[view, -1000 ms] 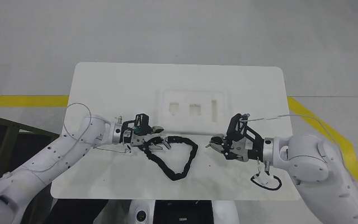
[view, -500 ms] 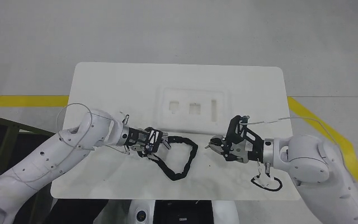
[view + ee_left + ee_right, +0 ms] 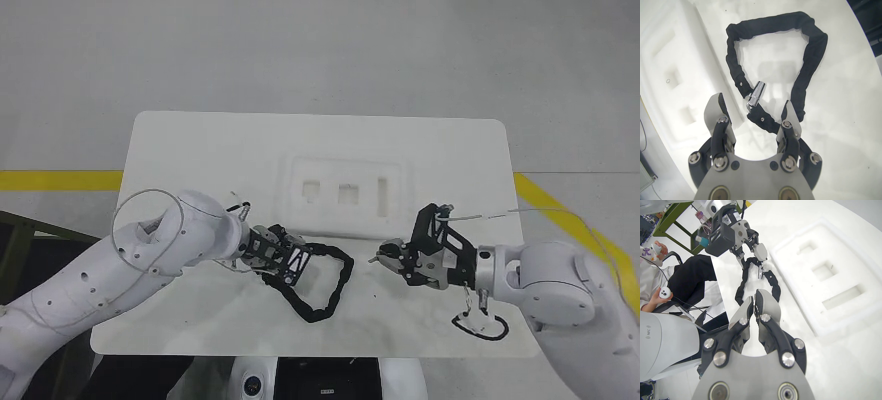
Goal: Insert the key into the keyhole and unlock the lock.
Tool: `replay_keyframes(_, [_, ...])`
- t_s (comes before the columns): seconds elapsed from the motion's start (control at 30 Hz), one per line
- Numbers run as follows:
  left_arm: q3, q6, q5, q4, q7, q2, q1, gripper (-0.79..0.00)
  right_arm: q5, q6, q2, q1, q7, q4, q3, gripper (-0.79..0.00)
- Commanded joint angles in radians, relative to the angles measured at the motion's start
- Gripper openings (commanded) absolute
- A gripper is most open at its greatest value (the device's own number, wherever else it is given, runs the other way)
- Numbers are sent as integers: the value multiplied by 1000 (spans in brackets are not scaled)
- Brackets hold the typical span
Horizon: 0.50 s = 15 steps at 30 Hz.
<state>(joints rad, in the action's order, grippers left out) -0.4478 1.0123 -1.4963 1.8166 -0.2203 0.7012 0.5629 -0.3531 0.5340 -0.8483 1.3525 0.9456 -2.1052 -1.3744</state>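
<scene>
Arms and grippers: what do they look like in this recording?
The left arm and right arm have glossy white rounded shells, each with a thin grey cable. The left gripper and right gripper have grey metal finger plates with black pads, black linkages and silver screws.
</scene>
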Motion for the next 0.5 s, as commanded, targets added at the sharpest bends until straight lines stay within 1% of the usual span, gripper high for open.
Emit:
replay_keyframes(0.0, [24, 0, -7, 4, -46, 10, -19, -234, 6, 4, 3, 6, 3, 4, -17, -785])
replay_keyframes(0.17, [81, 0, 0, 8, -126, 37, -56, -234, 30, 14, 12, 35, 5, 12, -90, -785])
replay_keyframes(0.3, [119, 0, 4, 13, -161, 58, -86, -259, 48, 30, 19, 72, 8, 12, -147, -785])
replay_keyframes(0.47, [170, 0, -6, 14, -211, 84, -117, -265, 61, 40, 24, 104, 4, 2, -173, -785])
